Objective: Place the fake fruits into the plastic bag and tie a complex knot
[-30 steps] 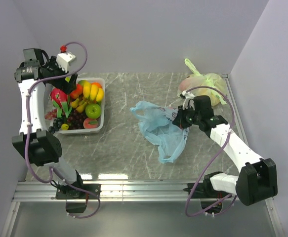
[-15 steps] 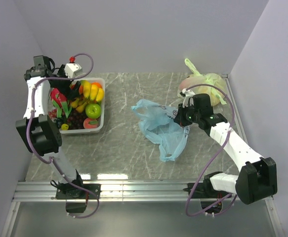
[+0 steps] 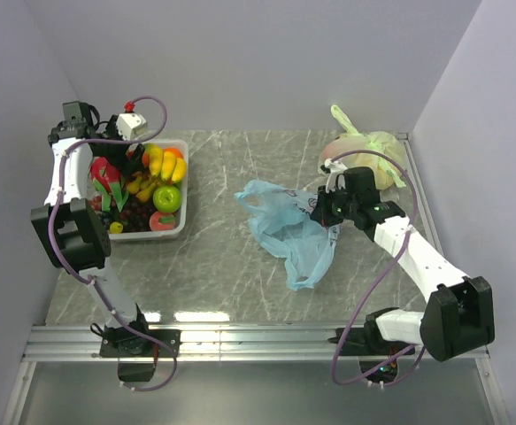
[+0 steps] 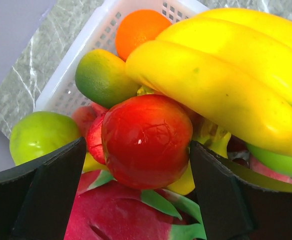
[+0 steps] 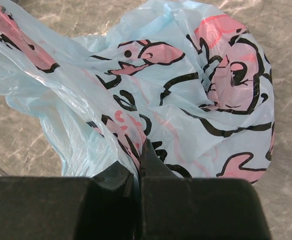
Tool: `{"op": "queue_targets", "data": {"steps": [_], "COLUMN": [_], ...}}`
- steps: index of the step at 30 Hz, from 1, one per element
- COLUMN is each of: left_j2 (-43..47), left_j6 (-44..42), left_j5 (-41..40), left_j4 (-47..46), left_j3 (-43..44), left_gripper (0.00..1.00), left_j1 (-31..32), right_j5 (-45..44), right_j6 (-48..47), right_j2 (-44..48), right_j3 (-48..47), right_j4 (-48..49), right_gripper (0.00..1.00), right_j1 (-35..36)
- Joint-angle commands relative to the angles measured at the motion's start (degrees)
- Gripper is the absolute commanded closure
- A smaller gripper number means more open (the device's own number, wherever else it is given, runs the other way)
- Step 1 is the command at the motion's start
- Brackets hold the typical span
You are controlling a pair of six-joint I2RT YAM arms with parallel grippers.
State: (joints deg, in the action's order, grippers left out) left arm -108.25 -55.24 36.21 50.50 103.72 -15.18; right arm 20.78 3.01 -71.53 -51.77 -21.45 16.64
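The fake fruits fill a white basket (image 3: 182, 232) at the left: yellow bananas (image 4: 221, 75), an orange (image 4: 138, 27), green fruits (image 4: 103, 75), grapes (image 3: 132, 214) and a red apple (image 4: 147, 140). My left gripper (image 4: 138, 146) is open, its jaws standing either side of the red apple without pinching it; it also shows in the top view (image 3: 132, 161). The light-blue plastic bag (image 3: 288, 226) is crumpled and held up by its right edge at mid-table, and no knot shows on it. My right gripper (image 5: 139, 159) is shut on a fold of the bag (image 5: 186, 90) at its right edge.
A pale yellow-green tied bag (image 3: 364, 150) sits at the back right corner. A pink dragon fruit (image 4: 120, 215) lies under the red apple. Walls close in the table on the left, back and right.
My left arm has swung down from above the basket's back corner into the fruit pile, around the red apple. My right gripper has stayed shut on the bag, almost still.
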Motion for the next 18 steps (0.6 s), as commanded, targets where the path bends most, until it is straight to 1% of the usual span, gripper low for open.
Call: {"op": "queue_targets", "data": {"steps": [1,4,5,7,8,10,11,14,18], "left_j2": [-0.7,-1.5,-2.1,-2.5,-2.4,-1.9,-1.1,0.5,3.0], "left_j6": [1.4,2.3,2.7,2.4,2.2,2.2,2.1,2.2,2.2], "left_j5": [2.8,3.4,3.7,4.0,4.0,4.1,4.0,4.0,2.3], "left_j4": [-2.3,-2.0,-1.7,-0.2,0.2,0.6,0.7,1.8,2.8], "left_j3": [-0.1,0.5,1.2,2.0,2.4,2.3,1.9,1.7,1.9], "left_gripper": [0.12,0.18,0.26,0.34,0.42,0.47,0.52,0.59,0.64], "left_j1": [-0.1,0.0,-0.1,-0.1,-0.1,-0.2,-0.2,-0.6,-1.1], "right_j5": [0.8,1.0,1.0,1.3,1.3,1.2,1.2,1.1,1.3], "right_j6": [-1.2,-1.2,-1.2,-1.2,-1.2,-1.2,-1.2,-1.0,-0.5], "right_j2": [-0.5,-0.9,-1.0,-1.1,-1.1,-1.2,-1.2,-1.2,-1.2], "right_j3": [-3.2,-3.4,-3.6,-3.6,-3.6,-3.6,-3.6,-3.5,-3.6], "right_j4": [0.4,0.4,0.4,0.4,0.4,0.4,0.4,0.5,0.8], "right_gripper": [1.0,1.0,1.0,1.0,1.0,1.0,1.0,1.0,1.0], "right_j1": [0.4,0.4,0.4,0.4,0.5,0.3,0.4,0.3,0.4]}}
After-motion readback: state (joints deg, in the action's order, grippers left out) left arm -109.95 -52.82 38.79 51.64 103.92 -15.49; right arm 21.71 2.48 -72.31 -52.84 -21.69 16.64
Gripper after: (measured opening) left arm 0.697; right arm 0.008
